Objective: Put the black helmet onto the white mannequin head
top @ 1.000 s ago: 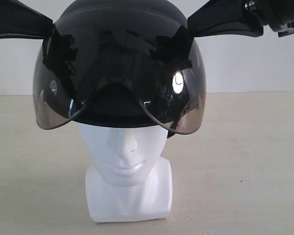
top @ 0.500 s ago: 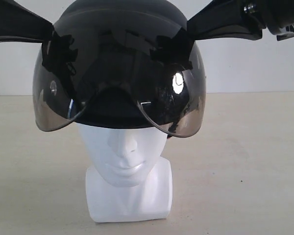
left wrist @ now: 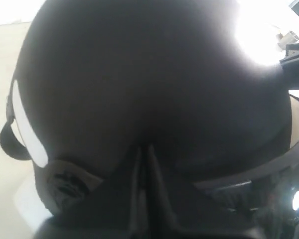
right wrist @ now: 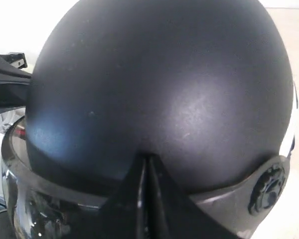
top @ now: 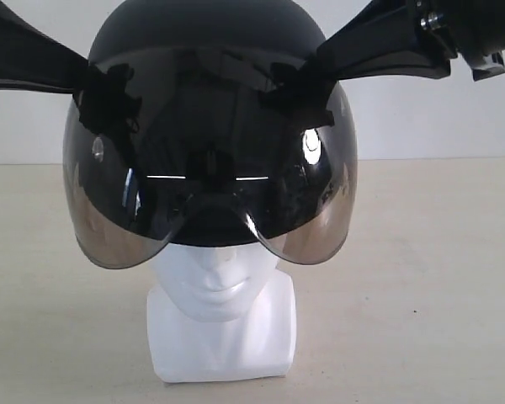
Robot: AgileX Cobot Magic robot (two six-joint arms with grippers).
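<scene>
The left end effector (left wrist: 143, 152) has its fingers pressed together on the outer side of the black helmet (top: 206, 38), at the shell's 10 o'clock in the exterior view. The right end effector (right wrist: 145, 162) presses on the outer side likewise at 2 o'clock. The helmet sits over the white mannequin head (top: 220, 282), whose base (top: 219, 345) stands on the bench (top: 421, 278), with bare room at 3 and 9 o'clock. Compared with a second ago the visor (top: 303, 219) hangs lower, hiding the nose; only mouth and chin show. Whether shell touches crown is hidden. Both arms are cut off at the frame's edge.
</scene>
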